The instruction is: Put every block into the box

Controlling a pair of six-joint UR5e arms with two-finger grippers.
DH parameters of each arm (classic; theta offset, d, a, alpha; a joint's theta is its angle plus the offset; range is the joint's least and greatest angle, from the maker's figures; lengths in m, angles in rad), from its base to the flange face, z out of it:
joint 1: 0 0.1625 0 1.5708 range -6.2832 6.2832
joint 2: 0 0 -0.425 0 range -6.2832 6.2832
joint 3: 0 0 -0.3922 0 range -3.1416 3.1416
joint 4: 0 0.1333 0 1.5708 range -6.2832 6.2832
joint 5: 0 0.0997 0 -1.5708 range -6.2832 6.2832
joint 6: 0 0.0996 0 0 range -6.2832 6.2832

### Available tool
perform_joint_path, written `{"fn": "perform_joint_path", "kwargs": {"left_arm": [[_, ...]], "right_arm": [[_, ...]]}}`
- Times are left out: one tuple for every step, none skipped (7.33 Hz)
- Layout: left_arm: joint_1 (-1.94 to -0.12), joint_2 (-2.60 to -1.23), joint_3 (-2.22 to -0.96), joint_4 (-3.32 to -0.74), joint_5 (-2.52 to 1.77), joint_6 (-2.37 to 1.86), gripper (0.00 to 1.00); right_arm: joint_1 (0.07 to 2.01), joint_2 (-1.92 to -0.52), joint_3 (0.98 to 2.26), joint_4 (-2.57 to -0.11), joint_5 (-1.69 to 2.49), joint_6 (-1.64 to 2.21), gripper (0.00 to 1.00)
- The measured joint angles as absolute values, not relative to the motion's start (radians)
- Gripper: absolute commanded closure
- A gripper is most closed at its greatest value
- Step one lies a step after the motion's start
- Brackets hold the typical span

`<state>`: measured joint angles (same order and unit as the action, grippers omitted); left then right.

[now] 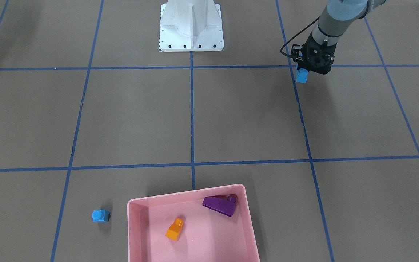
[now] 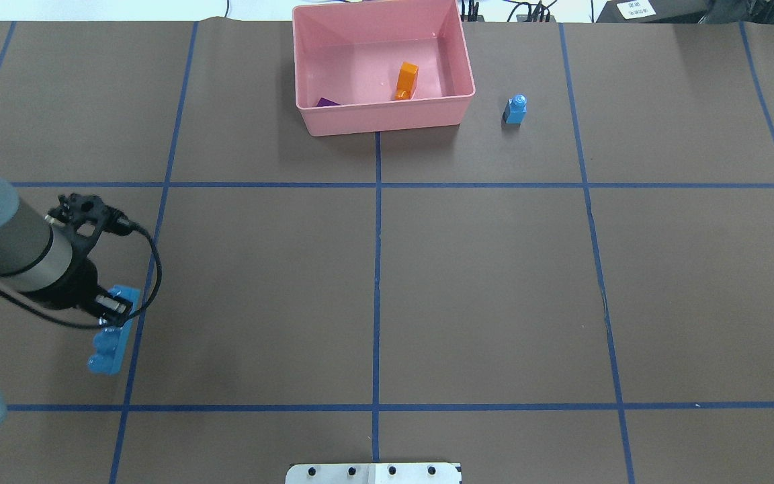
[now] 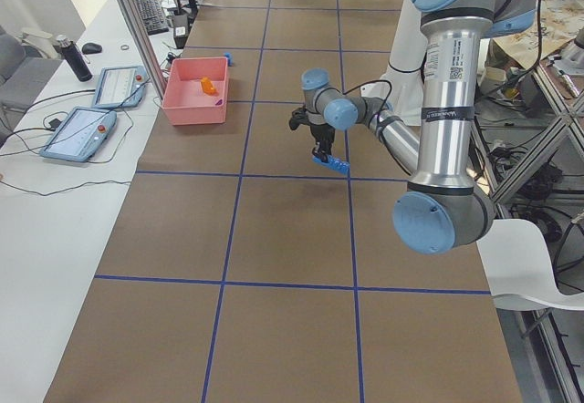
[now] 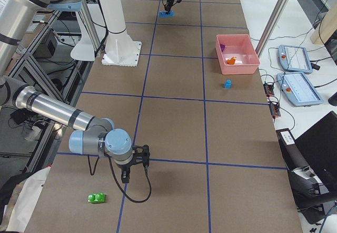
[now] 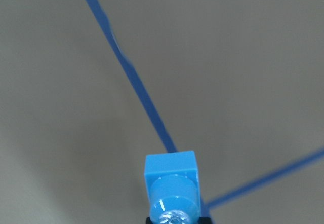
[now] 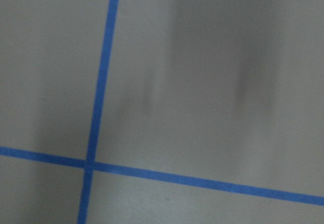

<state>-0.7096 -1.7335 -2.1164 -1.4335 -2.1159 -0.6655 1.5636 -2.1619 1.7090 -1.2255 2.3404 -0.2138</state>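
My left gripper point(image 2: 113, 310) is shut on the long blue brick point(image 2: 110, 334) at the table's left side, near a blue tape line. The brick also shows below the gripper point(image 1: 305, 70) in the front view point(image 1: 301, 76) and end-on in the left wrist view point(image 5: 171, 183). The pink box point(image 2: 387, 122) stands at the far edge with the orange brick point(image 2: 406, 81) and the purple brick point(image 2: 326, 102) inside. The small blue brick point(image 2: 515, 109) stands on the table right of the box. The green brick point(image 4: 96, 197) lies near my right gripper point(image 4: 126, 176); that gripper is open.
The white metal pedestal point(image 1: 191, 27) stands at the robot's side of the table. Blue tape lines divide the brown table into squares. Two tablets point(image 4: 295, 72) lie on the side bench beyond the box. The right wrist view shows only table and tape.
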Motion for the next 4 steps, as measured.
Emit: {"fn": "perform_joint_path", "kwargs": {"left_arm": [[-0.779, -1.875, -2.046, -1.370, -2.127, -0.688, 1.00], [-0.843, -2.020, -1.948, -1.326, -2.137, -0.720, 1.00], [-0.896, -2.153, -1.835, -1.309, -2.142, -0.761, 1.00], [-0.929, -2.281, -1.706, -1.311, -2.141, -0.807, 1.00]], "right_arm": [[1.595, -2.167, 1.645, -1.223, 2.332, -0.291, 0.00], [1.622, -2.168, 1.579, -1.221, 2.329, -0.345, 0.00], [1.645, -2.169, 1.525, -1.220, 2.328, -0.384, 0.00], [1.662, -2.169, 1.480, -1.219, 2.328, -0.412, 0.00]]}}
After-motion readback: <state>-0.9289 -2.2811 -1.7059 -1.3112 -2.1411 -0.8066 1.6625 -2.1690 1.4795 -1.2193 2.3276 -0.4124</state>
